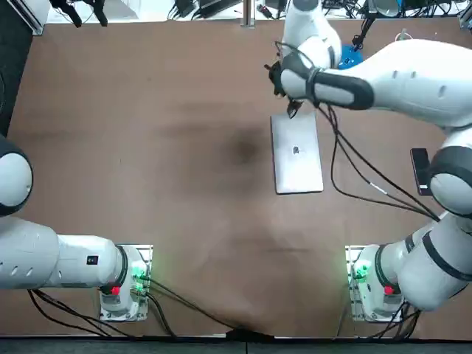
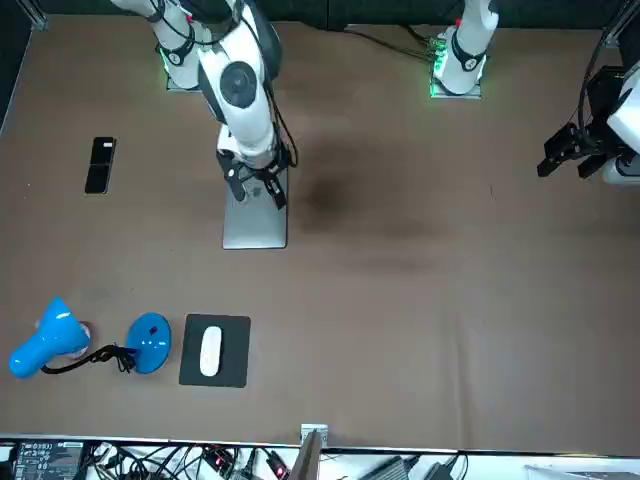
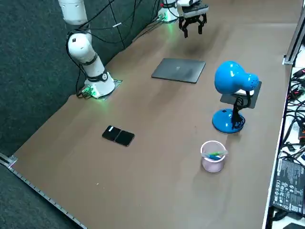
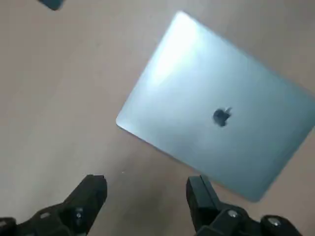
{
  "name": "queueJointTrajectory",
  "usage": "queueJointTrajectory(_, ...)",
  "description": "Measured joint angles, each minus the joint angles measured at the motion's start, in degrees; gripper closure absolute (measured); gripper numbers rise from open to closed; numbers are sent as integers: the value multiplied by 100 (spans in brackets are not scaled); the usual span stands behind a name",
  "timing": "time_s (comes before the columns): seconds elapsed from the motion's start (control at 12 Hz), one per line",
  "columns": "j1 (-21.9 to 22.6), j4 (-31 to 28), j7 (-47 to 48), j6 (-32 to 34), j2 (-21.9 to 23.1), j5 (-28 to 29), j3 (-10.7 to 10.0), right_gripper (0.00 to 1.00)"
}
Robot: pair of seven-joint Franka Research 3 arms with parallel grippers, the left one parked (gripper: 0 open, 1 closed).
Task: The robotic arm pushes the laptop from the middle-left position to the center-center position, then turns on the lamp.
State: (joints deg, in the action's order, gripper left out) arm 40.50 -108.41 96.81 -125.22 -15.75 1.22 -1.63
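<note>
Fingers of your right gripper are spread wide and hold nothing. You can see them hang in the air above the table. Your closed laptop lies flat near them, untouched, a bit right of the table's middle.

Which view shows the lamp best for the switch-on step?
Right side view: the lamp stands whole, head to base. Front view shows it from above; top view only a blue sliver behind the arm; wrist view none. The right gripper, open, hangs above the laptop.
</note>
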Motion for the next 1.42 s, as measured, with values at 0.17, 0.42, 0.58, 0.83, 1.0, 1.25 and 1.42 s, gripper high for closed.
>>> queueJointTrajectory(0.17,139,-23,917,-471,-335,6,0,0)
queueJointTrajectory(0.42,323,-33,2124,-1089,-774,8,0,0)
queueJointTrajectory(0.58,390,-33,2790,-1379,-1002,8,-1,0)
queueJointTrajectory(0.83,464,-35,3496,-1556,-1289,8,-3,0)
queueJointTrajectory(1.0,531,-45,3763,-1579,-1431,8,-4,0)
queueJointTrajectory(1.25,641,-267,3937,-1837,-1483,14,-4,0)
queueJointTrajectory(1.42,702,-667,4026,-2364,-1462,16,-6,0)
